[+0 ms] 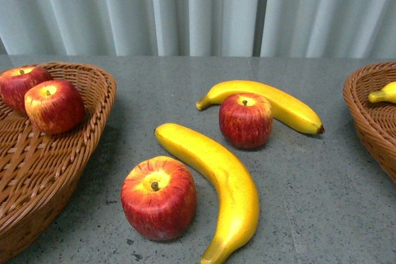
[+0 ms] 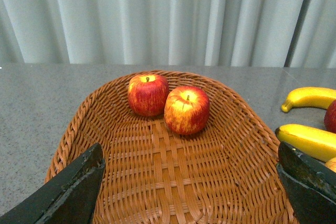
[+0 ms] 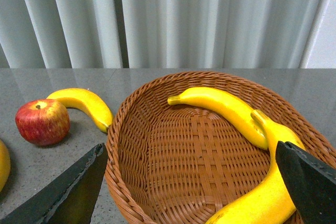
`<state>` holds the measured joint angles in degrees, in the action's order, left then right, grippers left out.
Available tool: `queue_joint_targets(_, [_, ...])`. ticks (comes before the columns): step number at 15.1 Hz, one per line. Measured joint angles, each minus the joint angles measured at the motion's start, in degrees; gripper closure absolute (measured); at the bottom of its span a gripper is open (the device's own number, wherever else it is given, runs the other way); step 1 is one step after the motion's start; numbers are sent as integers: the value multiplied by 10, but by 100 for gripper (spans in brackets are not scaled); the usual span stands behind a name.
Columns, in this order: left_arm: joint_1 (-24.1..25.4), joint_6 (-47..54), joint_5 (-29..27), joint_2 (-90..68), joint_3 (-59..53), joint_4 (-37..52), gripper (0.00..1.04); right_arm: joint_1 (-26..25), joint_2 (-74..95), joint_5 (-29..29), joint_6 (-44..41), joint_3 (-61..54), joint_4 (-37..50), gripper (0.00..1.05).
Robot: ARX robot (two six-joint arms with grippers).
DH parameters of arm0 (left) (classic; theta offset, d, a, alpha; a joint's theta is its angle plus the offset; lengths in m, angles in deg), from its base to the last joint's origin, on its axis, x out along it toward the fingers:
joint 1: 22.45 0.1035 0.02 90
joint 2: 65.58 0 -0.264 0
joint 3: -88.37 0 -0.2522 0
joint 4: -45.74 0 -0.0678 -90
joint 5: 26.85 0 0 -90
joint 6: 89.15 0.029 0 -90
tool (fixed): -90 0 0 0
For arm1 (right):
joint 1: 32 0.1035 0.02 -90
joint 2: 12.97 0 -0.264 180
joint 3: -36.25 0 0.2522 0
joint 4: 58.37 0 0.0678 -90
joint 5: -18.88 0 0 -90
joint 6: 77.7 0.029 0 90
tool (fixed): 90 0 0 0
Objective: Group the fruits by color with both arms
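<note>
L gripper (image 2: pixel 190 156): jaws spread wide, nothing btwn them, touching nothing; it hangs over the near end of the L wicker basket (image 2: pixel 157 182). R gripper (image 3: pixel 190 153): same, jaws wide apart, empty, over the near end of the R wicker basket (image 3: pixel 173 156)

Count: 4 apples, 4 bananas, 2 baskets

Loose on the grey table (image 1: pixel 328 202), btwn the baskets, near to far:
- near apple (image 1: pixel 158 198), stem up, red w/ a yellow patch round the stem
- near banana (image 1: pixel 223 183) just beside it, curving away toward the back; can't tell if the two touch
- far apple (image 1: pixel 245 120), stem up
- far banana (image 1: pixel 272 104) arcing behind that apple, right up against it

So 2 apples + 2 bananas lie on the table

L basket holds 2 apples toward its far end: front apple (image 2: pixel 187 109) and rear apple (image 2: pixel 148 94), side by side and touching, stems up

R basket holds 2 bananas: nearer banana (image 3: pixel 268 192) along the side wall, its tip lying over the further banana (image 3: pixel 226 106), which lies across the far part

Furthest back, a pale pleated curtain (image 1: pixel 185 10) behind the table
</note>
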<state>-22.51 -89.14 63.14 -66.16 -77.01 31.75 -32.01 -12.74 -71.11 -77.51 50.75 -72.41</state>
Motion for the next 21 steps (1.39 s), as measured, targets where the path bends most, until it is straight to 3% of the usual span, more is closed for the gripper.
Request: queue_joint_targets(21, [0,0,0,0,0,0,7,0,0,0,0,0,0,6])
